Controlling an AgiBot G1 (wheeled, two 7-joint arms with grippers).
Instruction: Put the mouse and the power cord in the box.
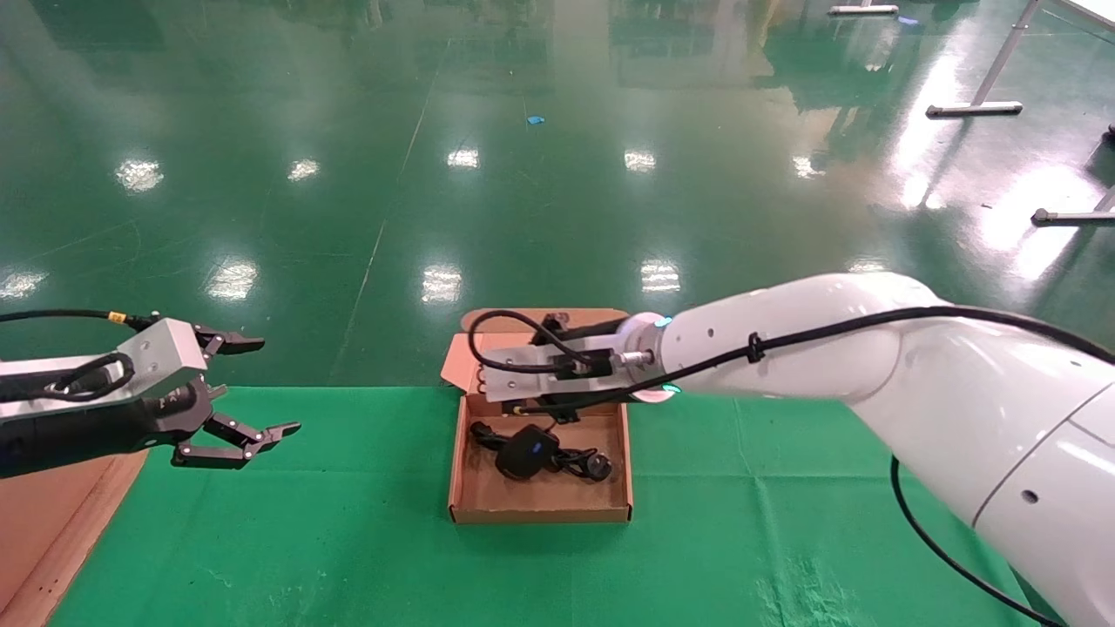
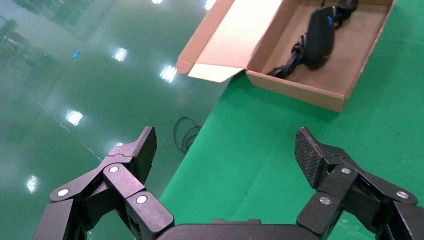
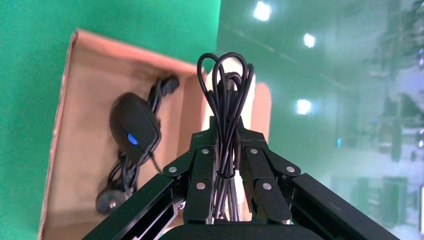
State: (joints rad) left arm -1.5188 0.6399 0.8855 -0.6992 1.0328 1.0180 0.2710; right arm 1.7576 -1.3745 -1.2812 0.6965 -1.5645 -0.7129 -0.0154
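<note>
Head view: right pincer (image 3: 226,135) above far edge of box (image 1: 540,514), clenched on looped cord bundle (image 3: 225,85). Inside box, mouse (image 1: 528,451) lying on power cord (image 1: 597,468), round plug just beside it. Left pincer (image 1: 274,386) spread wide, grasping nothing, over left counter (image 1: 348,522) edge, well apart from box.

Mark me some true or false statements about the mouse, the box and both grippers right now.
1. The mouse lies inside the box. True.
2. The left gripper is shut on something. False: it is open and empty, out to the left of the box.
3. The right gripper is clamped on a cable bundle. True.
4. The box's lid is closed. False: it is folded open.
</note>
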